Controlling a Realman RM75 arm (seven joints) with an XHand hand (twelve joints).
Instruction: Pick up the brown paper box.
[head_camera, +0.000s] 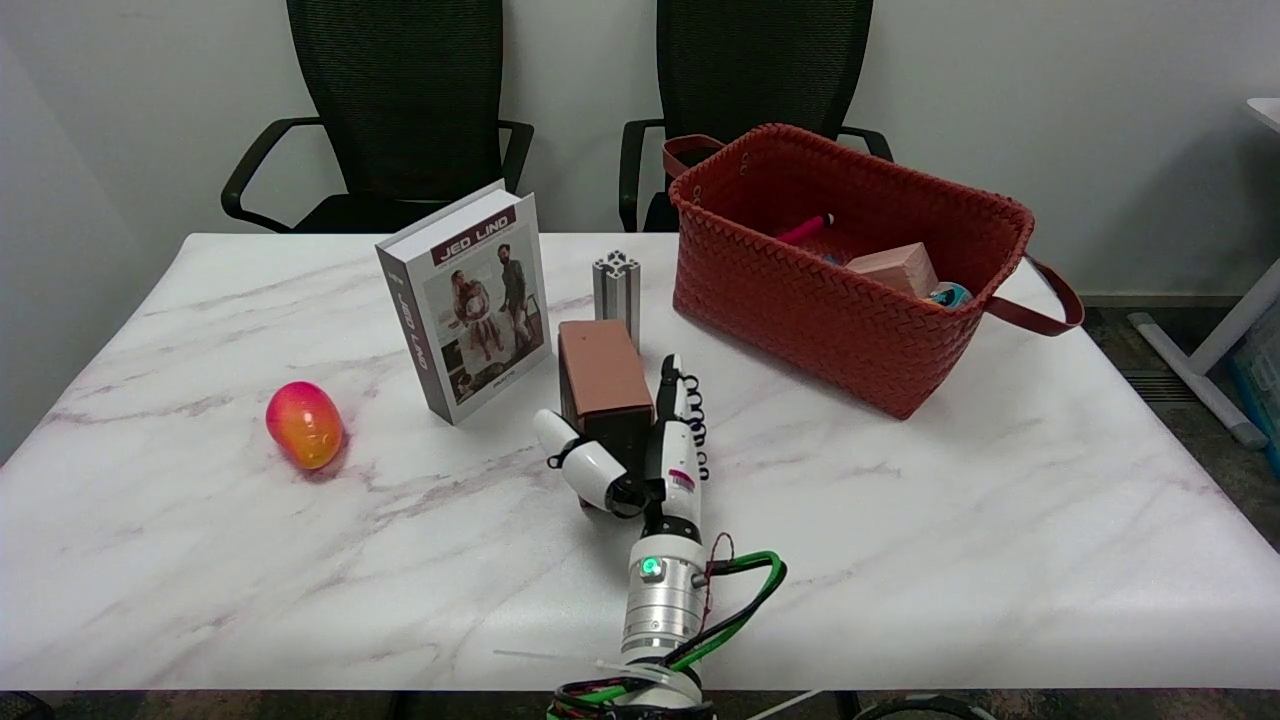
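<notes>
- Stood upright near the centre of the frame: the brown paper box (603, 385), a tall block with a lighter reddish-brown top face and darker sides, on the white marble-patterned table (900, 520).
- Reached in from the lower middle of the frame: the right black-and-white hand (640, 450), on a white arm with a silver wrist section lit by a green light.
- Spread around the box's lower part — thumb on the picture's left side of it, the long fingers (672, 400) straight up along its right side.
- Seemed to touch the box on both sides, yet could not tell whether truly clamped; box bottom looked level with the table, not lifted.
- Stood just behind the box, toward the upper centre: a short grey aluminium extrusion post (617, 290), upright.
- Leaned upright just left of the box: a grey-and-white hardcover book (470, 300) with a maroon title band and a photograph of two people on its cover.
- Lay well apart at the left of the frame: a pink-and-orange egg-shaped toy fruit (304, 425).
- Sat at the upper right — a red woven basket (800, 300) with leather strap handles, holding a pink block, a pink stick and a teal item.
- Showed beyond the table's far edge: two black mesh office chairs (400, 100).
</notes>
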